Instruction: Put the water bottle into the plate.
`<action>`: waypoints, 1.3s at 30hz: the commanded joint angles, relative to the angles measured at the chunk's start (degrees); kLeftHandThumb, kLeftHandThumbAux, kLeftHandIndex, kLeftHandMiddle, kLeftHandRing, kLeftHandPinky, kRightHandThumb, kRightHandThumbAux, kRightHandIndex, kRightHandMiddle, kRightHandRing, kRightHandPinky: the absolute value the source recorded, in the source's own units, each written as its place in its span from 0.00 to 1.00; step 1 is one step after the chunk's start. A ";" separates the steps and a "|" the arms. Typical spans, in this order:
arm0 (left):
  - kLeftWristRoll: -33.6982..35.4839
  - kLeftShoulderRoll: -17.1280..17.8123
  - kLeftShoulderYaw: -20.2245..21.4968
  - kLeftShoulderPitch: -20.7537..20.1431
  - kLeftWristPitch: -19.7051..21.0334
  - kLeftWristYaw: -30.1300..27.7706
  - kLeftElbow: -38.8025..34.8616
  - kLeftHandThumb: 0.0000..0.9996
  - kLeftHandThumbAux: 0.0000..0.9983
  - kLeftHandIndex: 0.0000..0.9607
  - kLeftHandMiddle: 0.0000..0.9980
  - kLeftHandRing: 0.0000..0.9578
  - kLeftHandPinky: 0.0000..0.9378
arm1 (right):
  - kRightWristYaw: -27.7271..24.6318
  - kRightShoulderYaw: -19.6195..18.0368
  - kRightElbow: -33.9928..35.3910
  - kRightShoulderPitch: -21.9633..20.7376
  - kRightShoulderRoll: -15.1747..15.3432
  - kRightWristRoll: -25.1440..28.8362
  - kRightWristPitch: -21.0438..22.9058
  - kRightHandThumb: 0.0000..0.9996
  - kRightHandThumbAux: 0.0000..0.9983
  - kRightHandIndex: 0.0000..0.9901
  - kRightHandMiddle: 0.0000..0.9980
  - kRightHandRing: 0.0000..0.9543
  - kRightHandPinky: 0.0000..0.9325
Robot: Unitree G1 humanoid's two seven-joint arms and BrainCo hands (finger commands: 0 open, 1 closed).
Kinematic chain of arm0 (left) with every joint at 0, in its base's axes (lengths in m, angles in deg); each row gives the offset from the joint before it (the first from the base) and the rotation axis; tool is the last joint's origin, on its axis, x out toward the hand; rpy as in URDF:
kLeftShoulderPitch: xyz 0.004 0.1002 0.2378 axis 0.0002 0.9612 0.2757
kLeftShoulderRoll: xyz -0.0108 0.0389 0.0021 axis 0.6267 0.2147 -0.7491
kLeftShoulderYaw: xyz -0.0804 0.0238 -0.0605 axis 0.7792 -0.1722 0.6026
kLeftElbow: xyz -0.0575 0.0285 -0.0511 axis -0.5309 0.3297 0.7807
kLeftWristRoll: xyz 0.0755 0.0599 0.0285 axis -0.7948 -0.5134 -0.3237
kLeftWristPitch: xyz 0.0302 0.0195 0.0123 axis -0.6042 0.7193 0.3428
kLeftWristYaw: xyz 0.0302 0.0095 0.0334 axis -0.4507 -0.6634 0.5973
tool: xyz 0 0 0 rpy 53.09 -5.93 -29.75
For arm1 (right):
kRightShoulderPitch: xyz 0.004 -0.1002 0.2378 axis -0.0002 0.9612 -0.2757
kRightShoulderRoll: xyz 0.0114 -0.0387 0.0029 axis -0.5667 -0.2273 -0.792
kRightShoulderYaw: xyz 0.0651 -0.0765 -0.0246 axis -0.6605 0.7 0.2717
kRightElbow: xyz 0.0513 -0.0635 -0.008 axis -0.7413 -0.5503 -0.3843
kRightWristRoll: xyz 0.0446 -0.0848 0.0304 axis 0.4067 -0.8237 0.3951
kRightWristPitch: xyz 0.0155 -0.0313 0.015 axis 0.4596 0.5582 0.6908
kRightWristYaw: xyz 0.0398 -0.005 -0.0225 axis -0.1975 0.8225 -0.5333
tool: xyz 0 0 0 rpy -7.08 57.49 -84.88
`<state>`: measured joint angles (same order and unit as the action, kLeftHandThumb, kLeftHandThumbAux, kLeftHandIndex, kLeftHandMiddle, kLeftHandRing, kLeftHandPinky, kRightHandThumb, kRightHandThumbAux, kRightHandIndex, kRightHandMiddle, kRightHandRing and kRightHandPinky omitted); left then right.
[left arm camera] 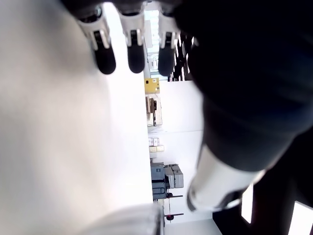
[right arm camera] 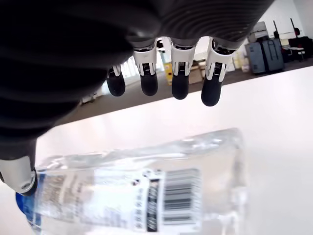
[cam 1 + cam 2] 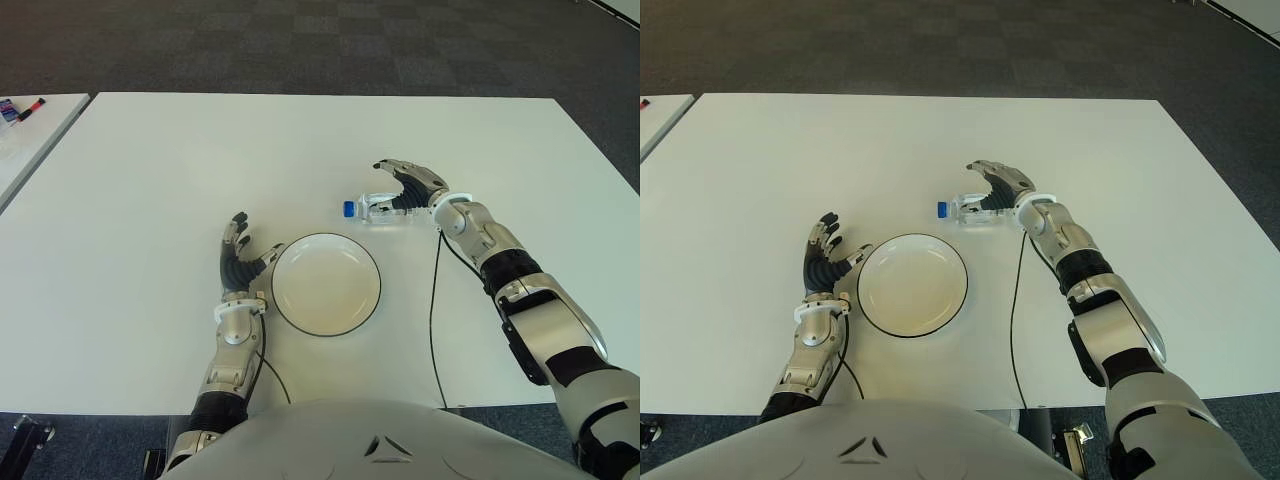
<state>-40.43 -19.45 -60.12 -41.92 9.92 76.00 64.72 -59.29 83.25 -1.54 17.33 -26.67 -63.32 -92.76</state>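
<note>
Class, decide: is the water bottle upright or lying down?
Lying down: the water bottle rests lengthwise on the table, blue cap sideways, under the right hand.

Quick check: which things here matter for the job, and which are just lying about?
Job:
water bottle, lying on the table
plate
right hand, fingers arched over the bottle, not closed
left hand, open beside the plate's left

Lying about:
small items on side table

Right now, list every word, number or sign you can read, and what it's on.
No text is readable.
Water bottle, lying on the table under the open right hand: its label carries a barcode and print, too blurred to read.
Plate: blank.
Left hand: no markings.
</note>
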 commanded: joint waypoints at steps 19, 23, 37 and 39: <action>1.11 -1.60 0.37 0.67 1.60 -0.65 0.78 0.00 0.96 0.17 0.15 0.14 0.17 | 1.05 -0.89 -4.83 1.09 -0.78 2.66 0.35 0.00 0.68 0.00 0.00 0.00 0.03; 1.22 -1.56 0.43 0.63 1.71 -0.70 0.83 0.00 0.96 0.17 0.15 0.14 0.17 | 0.97 -1.19 -5.04 1.21 -0.90 3.07 0.21 0.00 0.71 0.00 0.00 0.00 0.03; 0.96 -1.17 0.44 0.54 1.56 -0.74 1.11 0.00 0.94 0.16 0.15 0.14 0.17 | 0.63 -1.17 -5.42 1.51 -0.77 3.90 -0.47 0.03 0.71 0.00 0.00 0.00 0.02; 0.93 -1.10 0.43 0.53 1.54 -0.80 1.14 0.00 0.94 0.16 0.15 0.14 0.17 | 0.67 -1.12 -5.43 1.50 -0.75 3.89 -0.58 0.04 0.69 0.00 0.00 0.00 0.03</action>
<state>-39.77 -19.42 -60.02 -41.86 9.94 75.94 64.66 -58.29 81.96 -6.52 18.21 -27.16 -59.78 -92.78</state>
